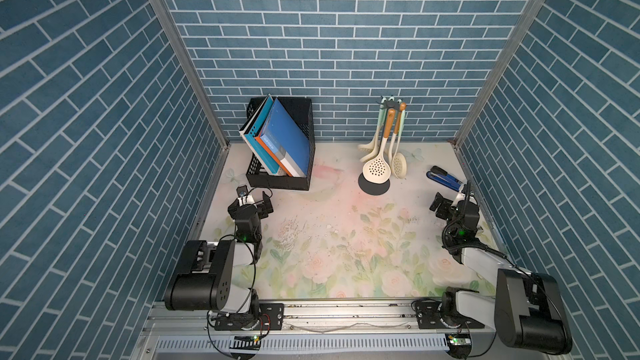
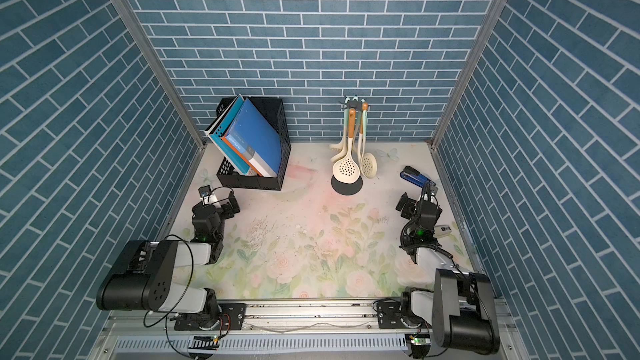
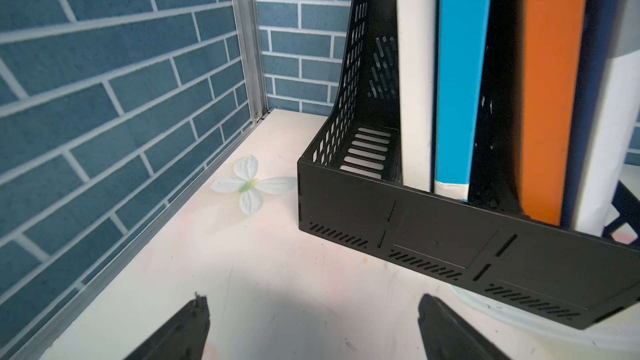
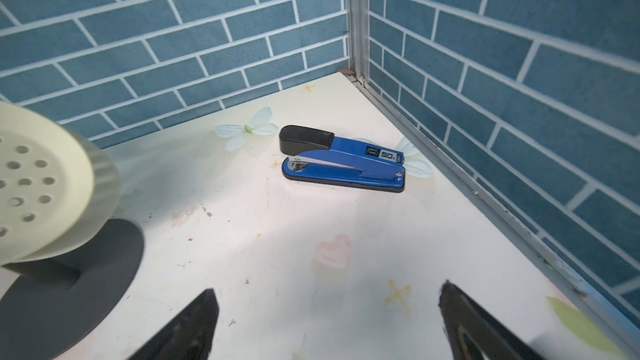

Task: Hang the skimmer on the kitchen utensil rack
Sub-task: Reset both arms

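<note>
Right gripper and left gripper stand wide open, holding nothing. The skimmer hangs from the kitchen utensil rack, at the front. It looks light, stiff and smooth; I would grip midway along its wooden handle.

Counter before me, floral print, bore: black mesh file box, back left; kitchen utensil rack, back centre-right; blue stapler, by the right wall.
</note>
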Robot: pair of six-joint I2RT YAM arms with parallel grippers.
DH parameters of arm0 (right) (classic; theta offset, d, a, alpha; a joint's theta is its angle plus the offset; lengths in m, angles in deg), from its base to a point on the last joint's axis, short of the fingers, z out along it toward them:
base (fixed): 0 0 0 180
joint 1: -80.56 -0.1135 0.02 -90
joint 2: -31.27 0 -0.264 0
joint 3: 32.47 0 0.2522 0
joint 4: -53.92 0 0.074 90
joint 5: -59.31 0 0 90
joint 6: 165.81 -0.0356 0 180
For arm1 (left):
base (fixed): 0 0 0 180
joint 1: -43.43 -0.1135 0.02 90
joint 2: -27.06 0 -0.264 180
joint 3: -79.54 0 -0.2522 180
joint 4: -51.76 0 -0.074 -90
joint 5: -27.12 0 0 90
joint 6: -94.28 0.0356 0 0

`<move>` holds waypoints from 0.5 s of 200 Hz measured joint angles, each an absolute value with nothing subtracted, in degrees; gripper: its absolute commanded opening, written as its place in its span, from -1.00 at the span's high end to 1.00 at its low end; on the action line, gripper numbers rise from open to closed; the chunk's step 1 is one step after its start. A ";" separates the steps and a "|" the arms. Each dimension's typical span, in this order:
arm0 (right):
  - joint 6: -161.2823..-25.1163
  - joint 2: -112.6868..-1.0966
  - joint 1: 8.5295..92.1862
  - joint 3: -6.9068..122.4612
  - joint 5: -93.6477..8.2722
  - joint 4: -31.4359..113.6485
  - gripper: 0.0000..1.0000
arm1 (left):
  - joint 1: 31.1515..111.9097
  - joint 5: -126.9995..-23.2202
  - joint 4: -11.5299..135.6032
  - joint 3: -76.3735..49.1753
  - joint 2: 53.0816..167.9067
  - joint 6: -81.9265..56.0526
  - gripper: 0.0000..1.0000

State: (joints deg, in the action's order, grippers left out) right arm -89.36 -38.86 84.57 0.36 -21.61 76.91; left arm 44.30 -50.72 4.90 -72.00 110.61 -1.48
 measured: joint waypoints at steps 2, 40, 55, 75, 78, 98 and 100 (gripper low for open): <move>-89.27 -39.18 84.77 0.60 -21.67 76.84 -0.98 | 44.30 -50.87 4.59 -72.00 110.74 -1.39 -0.99; -87.45 -45.02 85.88 1.54 -23.22 81.72 -0.99 | 44.36 -53.45 -2.42 -73.62 112.60 0.05 -0.99; -87.26 -49.59 85.88 0.40 -24.01 86.98 -0.98 | 44.58 -54.17 -3.95 -74.17 113.30 0.73 -0.99; -86.82 -55.25 85.88 -2.44 -25.02 93.23 -0.98 | 44.97 -54.39 -5.09 -74.26 113.61 1.41 -0.99; -86.45 -55.64 85.88 -2.70 -25.04 93.34 -0.98 | 44.97 -54.39 -5.24 -74.26 113.61 1.52 -1.00; -85.53 -56.06 85.88 -2.59 -25.98 94.98 -0.98 | 45.08 -54.39 -5.96 -74.26 113.65 1.78 -0.99; -85.51 -56.06 85.88 -2.46 -26.07 95.09 -0.98 | 45.08 -54.41 -6.01 -74.26 113.65 1.80 -0.99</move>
